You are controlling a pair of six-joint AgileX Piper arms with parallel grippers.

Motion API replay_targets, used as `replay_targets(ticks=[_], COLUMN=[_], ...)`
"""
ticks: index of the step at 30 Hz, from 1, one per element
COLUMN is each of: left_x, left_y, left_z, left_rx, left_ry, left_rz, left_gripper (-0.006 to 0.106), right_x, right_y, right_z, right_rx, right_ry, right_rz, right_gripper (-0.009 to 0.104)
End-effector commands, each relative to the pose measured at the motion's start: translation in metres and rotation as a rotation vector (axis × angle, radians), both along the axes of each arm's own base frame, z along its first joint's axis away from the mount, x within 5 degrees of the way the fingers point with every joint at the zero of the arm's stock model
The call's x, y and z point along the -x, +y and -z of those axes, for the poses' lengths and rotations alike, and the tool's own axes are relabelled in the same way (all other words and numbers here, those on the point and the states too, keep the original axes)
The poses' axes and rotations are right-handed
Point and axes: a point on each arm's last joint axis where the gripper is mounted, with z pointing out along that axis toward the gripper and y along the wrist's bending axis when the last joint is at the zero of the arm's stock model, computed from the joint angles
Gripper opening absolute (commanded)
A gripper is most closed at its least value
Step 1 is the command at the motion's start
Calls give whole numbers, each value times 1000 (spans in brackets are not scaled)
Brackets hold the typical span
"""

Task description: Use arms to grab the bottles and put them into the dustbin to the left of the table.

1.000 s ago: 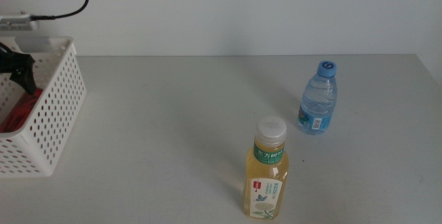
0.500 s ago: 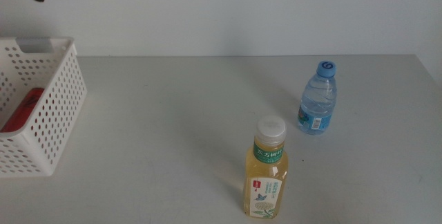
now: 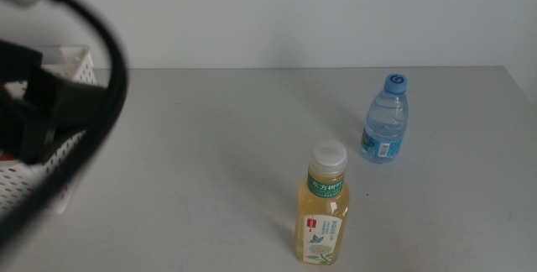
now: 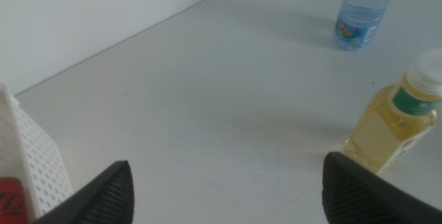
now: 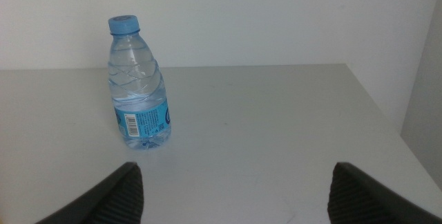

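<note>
Far left: the dustbin [image 3: 74,58] sits at the left edge of the table [image 3: 218,138], largely hidden in the middle view by the left arm [image 3: 59,108], which looms dark and blurred in front of it. In the left wrist view a strip of red shows inside the basket wall; probably the red can [image 4: 8,200], though only an edge is visible, so one container appears binned.

Left gripper [image 4: 228,186]: jaws spread wide apart, nothing between them. It sits beside the dustbin and looks out across the table toward the two remaining containers.

Centre, near edge: tea bottle [image 3: 323,213], upright, white cap on, yellow liquid, green label. Well apart from the dustbin.

Right, farther back: water bottle [image 3: 386,119], upright, blue cap on, clear of the tea bottle.

Right gripper [image 5: 231,189]: jaws also wide apart and empty, low over the table, facing the water bottle from the right side. Not seen in the middle view.

Step in hand, as judged: between deliveries, two bottles left to collect. Next move calls for an open gripper to travel to one upright bottle, straddle its body at mid-height without tipping it, close, lift, and carry it left over the dustbin rim.
</note>
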Motion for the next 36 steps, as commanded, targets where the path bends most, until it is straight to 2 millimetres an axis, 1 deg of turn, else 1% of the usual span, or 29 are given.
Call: replay_targets(ticks=[1,3,7,10,12,16,19,23,27,33,36], left_x=[29,51,83,96,100,101,101,99,92,75,71], left_y=[2,5,10,13,13,11,10,9,6,-1,-1], left_z=[3,22,54,72,78,86,88,85,86,124,140], left_rx=[96,125,151,161,166,162,174,219,236,342,316], left_ry=[-174,-207,-231,-232,-240,-235,-235,-277,-383,-378,-387], left_rz=[26,70,167,227,259,306,308,295,280,200,178], left_gripper=[94,94,94,94,94,94,94,94,94,94,94], right_x=[2,2,2,2,2,2,2,2,2,2,2], right_y=[0,0,0,0,0,0,0,0,0,0,0], right_z=[-12,-12,-12,-12,-12,-12,-12,-12,-12,-12,-12], right_rx=[16,16,16,16,16,16,16,16,16,16,16], right_ry=[-110,-110,-110,-110,-110,-110,-110,-110,-110,-110,-110], right_rz=[-4,-4,-4,-4,-4,-4,-4,-4,-4,-4,-4], right_gripper=[94,94,94,94,94,94,94,94,94,94,94])
